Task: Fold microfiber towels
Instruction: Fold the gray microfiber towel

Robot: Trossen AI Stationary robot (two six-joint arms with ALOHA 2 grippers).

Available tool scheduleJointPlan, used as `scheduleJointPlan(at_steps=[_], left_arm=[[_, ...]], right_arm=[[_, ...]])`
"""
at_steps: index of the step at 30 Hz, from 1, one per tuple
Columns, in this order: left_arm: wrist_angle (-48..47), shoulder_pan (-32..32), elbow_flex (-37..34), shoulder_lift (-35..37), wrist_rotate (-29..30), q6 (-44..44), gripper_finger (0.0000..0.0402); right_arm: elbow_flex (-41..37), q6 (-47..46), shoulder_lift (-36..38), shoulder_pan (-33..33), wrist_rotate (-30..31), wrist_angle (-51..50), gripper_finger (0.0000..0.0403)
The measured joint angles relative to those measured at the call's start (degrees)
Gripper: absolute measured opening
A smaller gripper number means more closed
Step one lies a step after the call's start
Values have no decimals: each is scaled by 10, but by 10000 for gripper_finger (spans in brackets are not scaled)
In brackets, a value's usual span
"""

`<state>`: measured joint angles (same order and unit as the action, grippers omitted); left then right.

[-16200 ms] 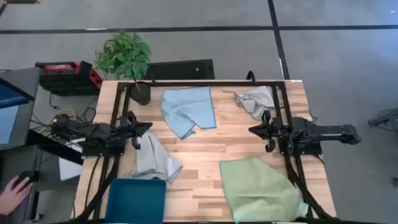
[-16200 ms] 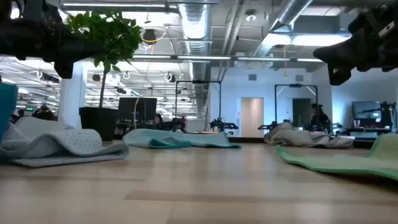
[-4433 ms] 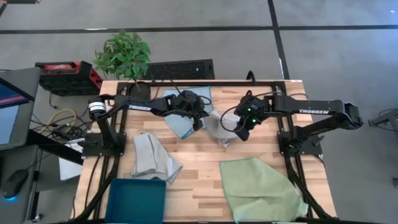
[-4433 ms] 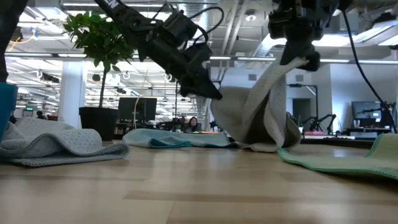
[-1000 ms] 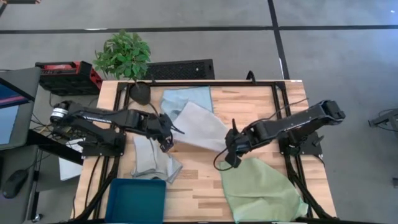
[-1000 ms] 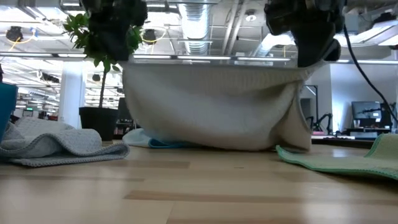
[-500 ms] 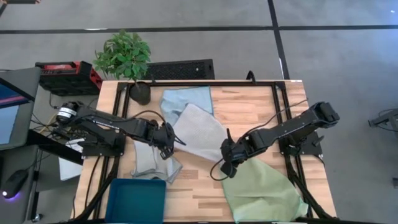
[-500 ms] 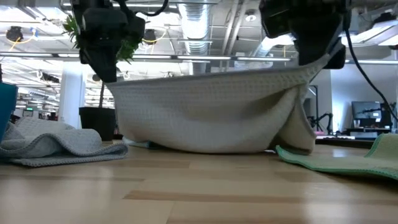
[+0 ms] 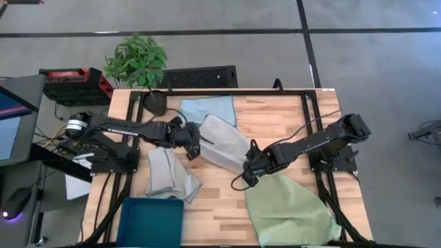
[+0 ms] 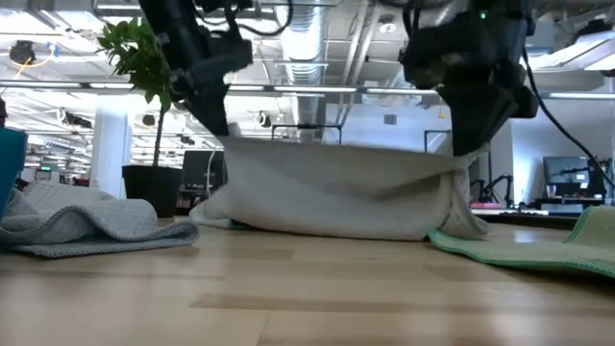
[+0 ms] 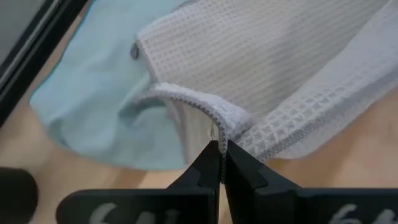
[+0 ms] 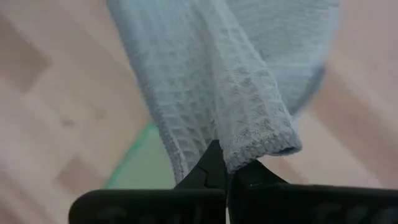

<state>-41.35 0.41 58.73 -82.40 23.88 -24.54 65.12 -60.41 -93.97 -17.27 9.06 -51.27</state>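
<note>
A pale grey towel [image 9: 222, 143] is stretched between my two grippers at mid-table; its lower part lies on the wood and over the near edge of the light blue towel [image 9: 210, 107]. My left gripper [image 9: 195, 147] is shut on its left end, my right gripper [image 9: 248, 172] on its right end. In the low view the grey towel [image 10: 336, 197] sags between the left gripper [image 10: 223, 133] and the right gripper [image 10: 463, 154]. A second grey towel [image 9: 169, 176] lies crumpled near left. A green towel [image 9: 289, 210] lies spread near right. My left gripper pinches the grey towel's hemmed edge [image 11: 214, 123] between its two fingers, where the hem bends at a corner. The fingers slant down from the table's left. The cloth runs off toward the right gripper in a shallow sag, its lower part on the table. My right gripper pinches a hemmed corner [image 12: 252, 144] of the grey towel between its two fingers, coming from above and pointing steeply down. The cloth is bunched in folds at the fingers and hangs below them [image 10: 459, 197], its bottom resting on the table.
A dark teal bin [image 9: 150, 222] stands at the near left edge. A potted plant [image 9: 141, 65] stands at the far left corner. Black frame rails [image 9: 234, 91] run along the table's far edge and sides. Bare wood shows between the grey and green towels.
Both grippers have sunk with the grey towel. The left one has gone toward the far edge and the right; the right one has shifted a little toward the left. The towel's top edge has dropped, and more of the cloth now lies on the table.
</note>
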Motion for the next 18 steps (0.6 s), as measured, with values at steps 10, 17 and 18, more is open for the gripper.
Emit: scheduleJointPlan(at_steps=[10,17,18], left_arm=[[104,59,4,-62,3,72,0],[163,96,4,-105,6,128,0],[170,100,4,-109,5,133,0]], right_arm=[[0,-10,5,23,60,-49,8],[0,-9,3,46,102,-85,8],[0,-6,3,48,105,-86,8]])
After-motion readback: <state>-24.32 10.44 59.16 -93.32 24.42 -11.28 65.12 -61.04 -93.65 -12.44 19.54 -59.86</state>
